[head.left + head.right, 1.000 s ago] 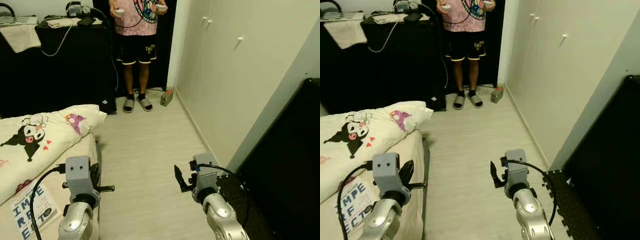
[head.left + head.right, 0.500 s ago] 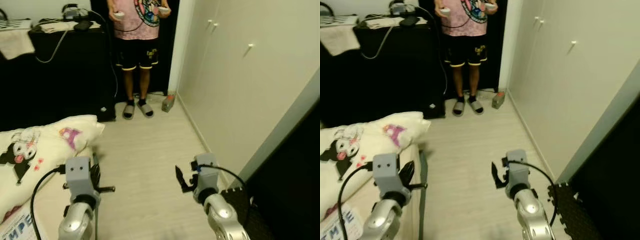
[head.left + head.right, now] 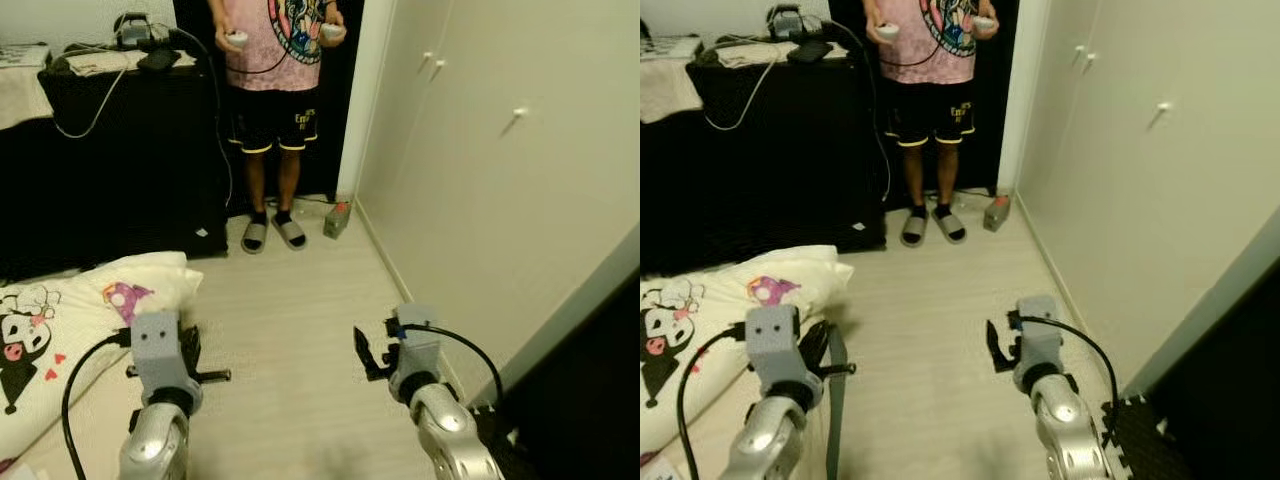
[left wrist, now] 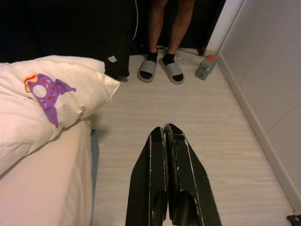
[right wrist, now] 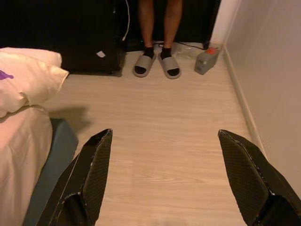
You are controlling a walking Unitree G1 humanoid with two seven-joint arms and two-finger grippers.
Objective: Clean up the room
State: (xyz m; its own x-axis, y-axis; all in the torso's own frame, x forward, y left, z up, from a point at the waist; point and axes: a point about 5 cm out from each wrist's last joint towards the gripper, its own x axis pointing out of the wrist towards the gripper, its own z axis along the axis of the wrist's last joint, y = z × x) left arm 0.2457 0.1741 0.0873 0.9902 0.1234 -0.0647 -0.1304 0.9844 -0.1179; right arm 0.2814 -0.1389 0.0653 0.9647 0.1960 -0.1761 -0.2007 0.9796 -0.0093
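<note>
A white duvet [image 3: 70, 330] printed with cartoon figures is lying rumpled on the bed [image 4: 51, 179]. Its corner is hanging over the edge.

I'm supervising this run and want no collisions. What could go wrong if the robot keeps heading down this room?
A person in slippers stands in the doorway straight ahead, so walking on could bump their feet. A small grey container sits on the floor beside the wardrobe and might get kicked over. The passage between the bed and wardrobe looks narrow; the open right gripper could scrape the doors.
</note>
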